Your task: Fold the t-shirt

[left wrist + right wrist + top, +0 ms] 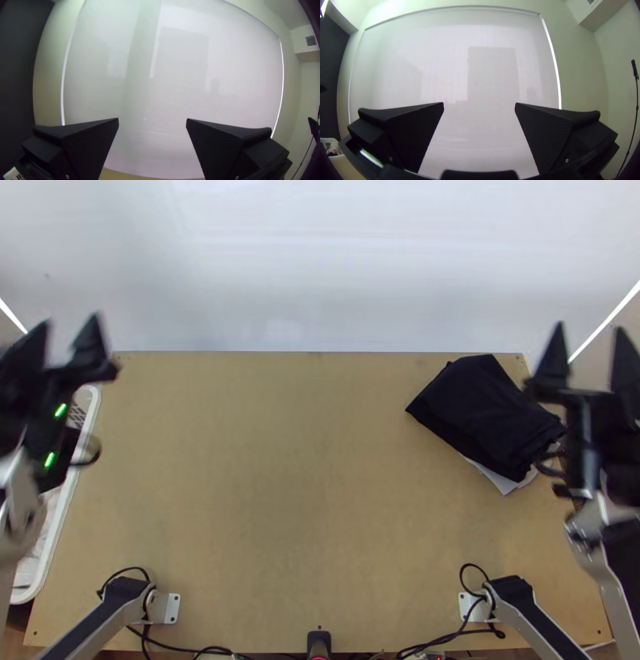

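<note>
On the right side of the table [280, 500], toward its far edge, lies the dark t-shirt [488, 412], folded into a slanted, layered bundle with something white [506, 482] poking out from under its near edge. Your right gripper [589, 326] is just beside it, past the bundle's right side in the top view, with its fingers spread wide and nothing between them; they point at a pale screen [493, 80]. Your left gripper [70, 322] is wide and empty too, well apart from the shirt, across the table by the white basket [90, 420]. Neither one holds any cloth.
</note>
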